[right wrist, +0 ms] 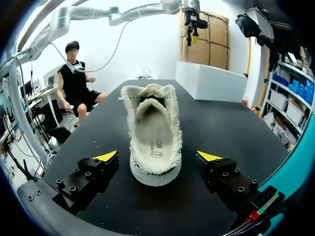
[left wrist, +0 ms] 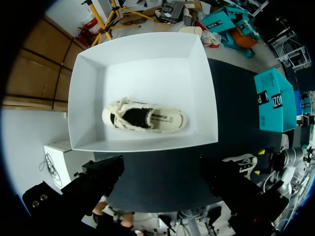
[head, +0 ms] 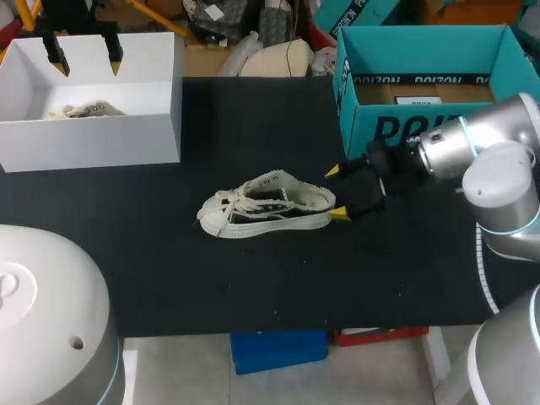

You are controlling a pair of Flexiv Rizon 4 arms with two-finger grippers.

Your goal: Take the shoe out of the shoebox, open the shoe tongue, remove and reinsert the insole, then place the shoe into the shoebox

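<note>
Canvas sneaker (head: 266, 207) sits mid-table with its heel at 3 o'clock, right gripper (head: 336, 193) released and straddling it, so I'd pinch low on the heel sides, not the floppy collar.

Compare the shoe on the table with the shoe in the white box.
The table shoe sits on the black table; the boxed shoe lies inside the white box. The table shoe's heel lies, untouched, between the open fingers of the right gripper; the boxed shoe has the left gripper open above it. Both are cream shoes with frayed edges, sole down.
</note>
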